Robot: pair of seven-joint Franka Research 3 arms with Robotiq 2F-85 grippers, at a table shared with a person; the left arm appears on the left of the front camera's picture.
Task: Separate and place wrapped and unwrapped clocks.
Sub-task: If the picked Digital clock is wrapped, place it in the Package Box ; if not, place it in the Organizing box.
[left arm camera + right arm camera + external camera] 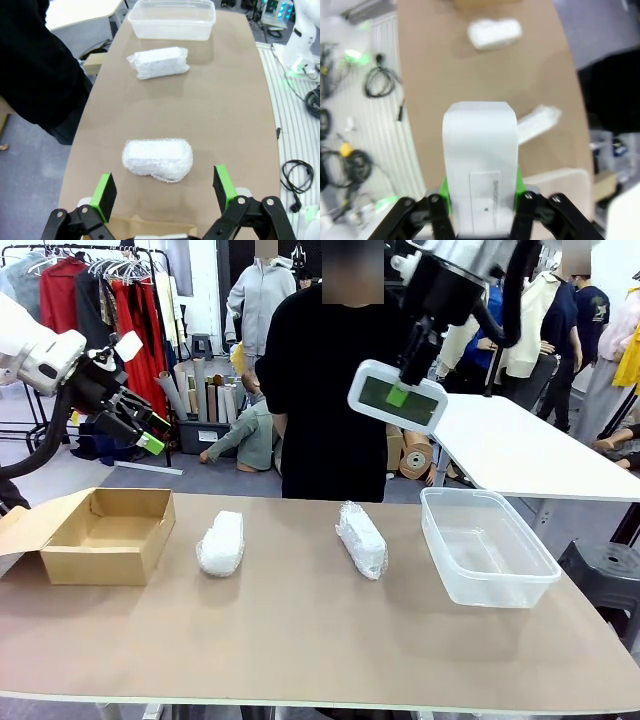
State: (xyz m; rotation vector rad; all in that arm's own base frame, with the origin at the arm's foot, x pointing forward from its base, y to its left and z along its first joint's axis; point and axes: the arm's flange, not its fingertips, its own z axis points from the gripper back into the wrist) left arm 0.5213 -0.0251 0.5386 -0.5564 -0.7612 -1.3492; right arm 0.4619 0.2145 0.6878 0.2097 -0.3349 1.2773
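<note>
Two wrapped clocks lie on the brown table, one left of centre (221,543) (158,159) (495,33) and one at centre (362,539) (158,62) (539,122). High over the table's right side, my right gripper (398,396) (481,200) is shut on the unwrapped clock (397,396) (480,165), a bare white one with a dark screen. My left gripper (152,435) (165,192) hangs open above the left end of the table, with nothing between its green pads (103,192). The left wrapped clock lies just beyond its fingertips in the left wrist view.
An open cardboard box (105,535) stands at the table's left end. A clear plastic bin (485,545) (172,19) stands at the right end. A person in black (335,380) stands at the far edge. Cables lie on the floor (295,175).
</note>
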